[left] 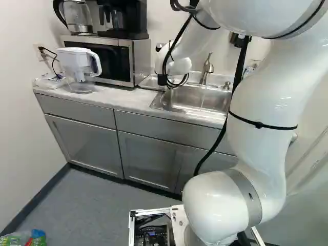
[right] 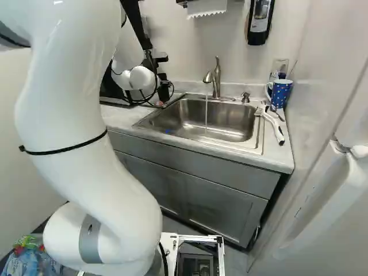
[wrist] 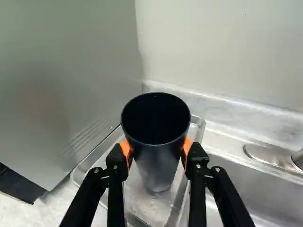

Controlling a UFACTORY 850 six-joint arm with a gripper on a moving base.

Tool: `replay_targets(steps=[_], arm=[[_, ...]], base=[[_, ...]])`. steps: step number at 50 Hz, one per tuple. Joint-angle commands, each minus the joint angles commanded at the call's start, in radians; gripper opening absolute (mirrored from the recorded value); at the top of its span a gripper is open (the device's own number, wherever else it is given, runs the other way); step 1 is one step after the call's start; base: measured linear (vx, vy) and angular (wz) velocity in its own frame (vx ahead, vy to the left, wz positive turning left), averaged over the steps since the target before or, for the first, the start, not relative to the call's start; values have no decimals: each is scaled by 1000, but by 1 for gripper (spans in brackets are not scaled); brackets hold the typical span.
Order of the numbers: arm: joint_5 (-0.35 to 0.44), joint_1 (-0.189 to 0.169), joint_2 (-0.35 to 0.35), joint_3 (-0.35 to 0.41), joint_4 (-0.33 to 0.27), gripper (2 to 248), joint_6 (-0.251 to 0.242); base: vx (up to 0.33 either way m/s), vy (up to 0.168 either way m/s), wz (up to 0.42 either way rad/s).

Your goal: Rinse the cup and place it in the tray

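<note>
At the end of my arm the gripper [left: 162, 79] is by the left end of the sink, mostly hidden in the left base view. The wrist view shows the gripper [wrist: 156, 153] shut on a dark cup [wrist: 158, 163], orange pads pressing from both sides. The cup is upright with its mouth open upward, over the metal tray [wrist: 196, 124]; whether its base touches the tray I cannot tell. In the left base view part of the tray [left: 149, 82] shows between microwave and sink.
Water runs from the faucet [right: 216, 80] into the sink [right: 230, 118]. The microwave [left: 105, 59] stands close beside the tray. A blue patterned mug [right: 280, 93] and a white-handled brush [right: 273, 125] are at the sink's far side. A filter pitcher [left: 79, 66] stands before the microwave.
</note>
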Motion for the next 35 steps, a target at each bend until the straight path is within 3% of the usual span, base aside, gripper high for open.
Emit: replay_targets(steps=[3,4,8,9,14,15,19,20,35], arm=[[0,0,0,0,0,122,0],[0,0,0,0,0,146,0],[0,0,0,0,0,146,0],[0,0,0,0,0,179,0],[0,0,0,0,0,179,0],[0,0,0,0,0,215,0],[0,0,0,0,0,215,0],[0,0,0,0,0,246,0],[0,0,3,-1,0,247,0]], base=[[0,0,0],[0,0,0],[0,0,0],[0,0,0],[0,0,0],[0,0,0],[0,0,0],[0,0,0],[0,0,0]])
